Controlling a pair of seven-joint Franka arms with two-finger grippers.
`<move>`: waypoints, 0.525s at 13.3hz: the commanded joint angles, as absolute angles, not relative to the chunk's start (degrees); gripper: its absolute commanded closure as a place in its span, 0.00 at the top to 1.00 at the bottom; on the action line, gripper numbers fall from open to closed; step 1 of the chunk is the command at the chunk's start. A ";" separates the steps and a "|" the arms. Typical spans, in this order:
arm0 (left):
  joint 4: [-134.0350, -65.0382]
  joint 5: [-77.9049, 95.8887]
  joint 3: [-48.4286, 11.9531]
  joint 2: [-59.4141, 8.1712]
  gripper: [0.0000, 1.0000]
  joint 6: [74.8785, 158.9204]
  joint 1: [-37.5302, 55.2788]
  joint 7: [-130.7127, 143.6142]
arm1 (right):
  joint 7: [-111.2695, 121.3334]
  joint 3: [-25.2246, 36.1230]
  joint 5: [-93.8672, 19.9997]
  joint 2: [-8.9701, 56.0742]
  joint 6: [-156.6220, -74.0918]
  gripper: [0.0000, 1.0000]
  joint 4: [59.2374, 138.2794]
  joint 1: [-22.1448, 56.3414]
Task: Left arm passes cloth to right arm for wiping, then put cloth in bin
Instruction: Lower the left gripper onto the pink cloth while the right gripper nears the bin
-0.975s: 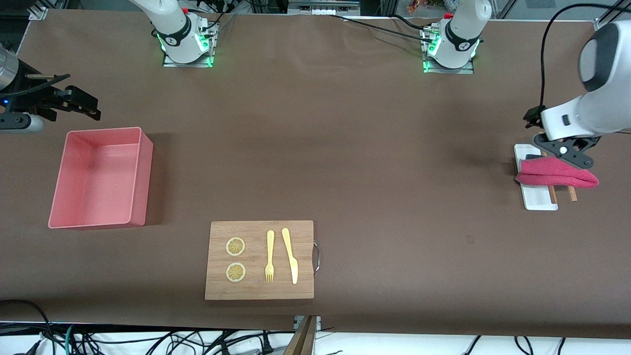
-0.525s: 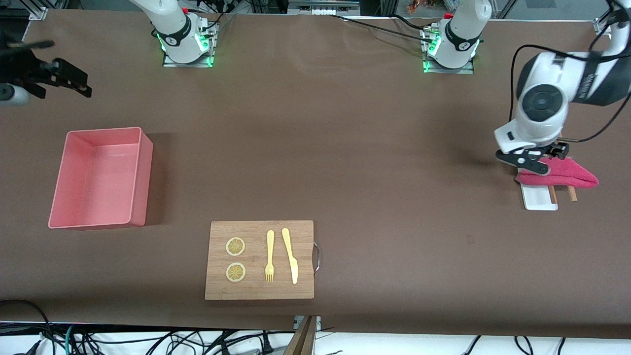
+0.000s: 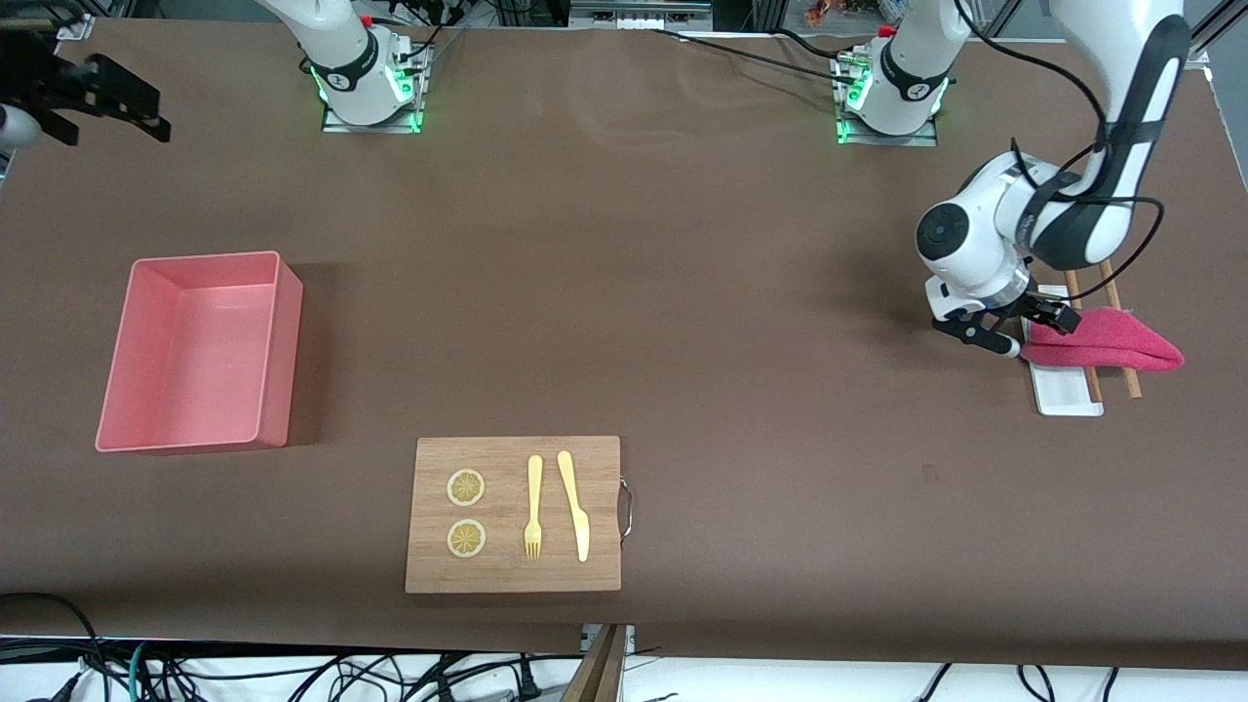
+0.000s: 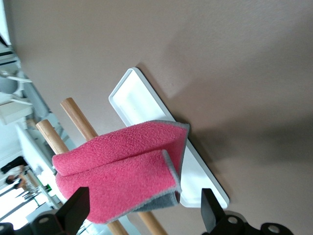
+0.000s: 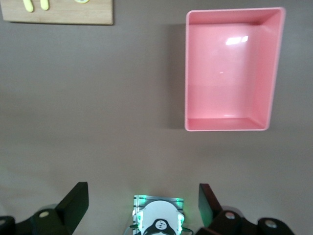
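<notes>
My left gripper [image 3: 1019,331] sits low beside the cloth [image 3: 1102,343], fingers spread wide and empty.

From my left wrist I see the cloth [image 4: 120,169] folded over two wooden sticks [image 4: 80,122], one corner draped across the white tray [image 4: 142,100], with both my fingers [image 4: 76,213] apart on either side of it and not touching; the front view shows the cloth at my left arm's end of the table but hides that fold. My right gripper [image 3: 93,93] waits high at the other end, fingers fully spread with nothing between them, its arm cut off by the frame edge. The right wrist looks down at bare table, with the bin [image 5: 227,68] off to one side. The board [image 3: 514,514] holding a fork [image 3: 533,507] and knife [image 3: 573,502] is whole only from the front.
</notes>
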State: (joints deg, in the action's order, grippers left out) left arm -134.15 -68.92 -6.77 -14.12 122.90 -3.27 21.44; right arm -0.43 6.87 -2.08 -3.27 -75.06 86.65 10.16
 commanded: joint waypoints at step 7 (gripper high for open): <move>-135.53 -77.86 -7.03 -18.28 0.73 124.01 -5.45 31.29 | 24.83 5.45 -9.48 -3.61 -92.53 0.99 100.80 10.02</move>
